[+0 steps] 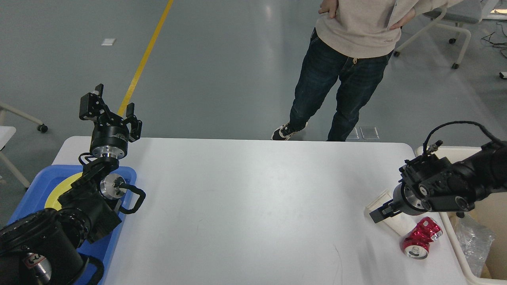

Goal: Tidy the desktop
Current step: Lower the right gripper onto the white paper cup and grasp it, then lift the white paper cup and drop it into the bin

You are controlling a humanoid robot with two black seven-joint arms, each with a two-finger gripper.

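The white desktop (253,198) fills the middle of the head view. A white paper cup (401,226) lies on its side near the right edge, touching a crushed red can (422,237). My right gripper (383,211) is low over the cup's open end. Only one of its fingers shows, and I cannot tell whether it grips the cup. My left gripper (111,109) is open and empty, raised above the far left corner of the desktop.
A blue tray (27,198) with a yellow plate (59,192) sits at the left, under my left arm. A cream bin (455,253) with a plastic bag (473,241) stands off the right edge. A person (340,79) stands beyond the far edge.
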